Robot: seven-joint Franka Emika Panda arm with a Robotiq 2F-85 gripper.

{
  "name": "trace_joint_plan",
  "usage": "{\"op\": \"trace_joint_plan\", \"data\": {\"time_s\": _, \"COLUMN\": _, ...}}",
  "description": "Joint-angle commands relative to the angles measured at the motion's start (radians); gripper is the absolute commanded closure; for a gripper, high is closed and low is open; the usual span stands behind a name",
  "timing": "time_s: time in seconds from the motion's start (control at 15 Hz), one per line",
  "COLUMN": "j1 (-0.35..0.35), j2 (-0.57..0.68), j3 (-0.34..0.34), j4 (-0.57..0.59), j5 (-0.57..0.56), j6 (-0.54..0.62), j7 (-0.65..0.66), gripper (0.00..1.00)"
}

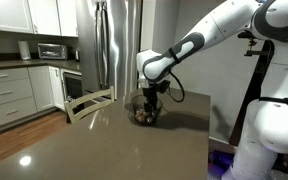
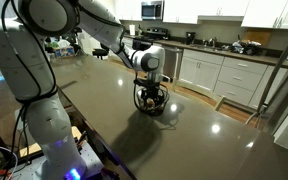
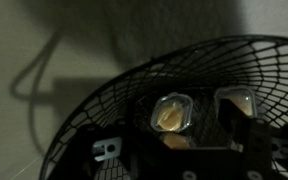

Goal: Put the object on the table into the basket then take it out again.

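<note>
The dark wire-mesh basket stands on the glossy grey-brown table, seen in both exterior views. My gripper reaches straight down into it. In the wrist view the basket's rim rings the picture and my gripper has its two fingertips apart, with a plastic cup between them. A pale cream-beige lump, the object, lies in the cup. I cannot tell whether the cup touches either finger.
The table's top spreads wide around the basket. A chair back stands at the table's far edge. A kitchen counter with white cabinets and a steel fridge lie beyond. The robot's base stands at the table's side.
</note>
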Motion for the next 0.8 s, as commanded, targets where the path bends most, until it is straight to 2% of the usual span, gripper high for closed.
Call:
{"op": "trace_joint_plan", "data": {"time_s": 0.0, "j1": -0.01, "j2": 0.014, "j3": 0.007, "j4": 0.009, "j5": -0.023, "j6": -0.015, "j7": 0.009, "gripper": 0.46}}
{"op": "trace_joint_plan", "data": {"time_s": 0.53, "j1": -0.011, "j2": 0.014, "j3": 0.006, "j4": 0.023, "j5": -0.021, "j6": -0.03, "j7": 0.004, "gripper": 0.96}}
{"op": "trace_joint_plan", "data": {"time_s": 0.73, "j1": -0.011, "j2": 0.006, "j3": 0.005, "j4": 0.031, "j5": -0.023, "j6": -0.041, "j7": 0.003, "gripper": 0.99}}
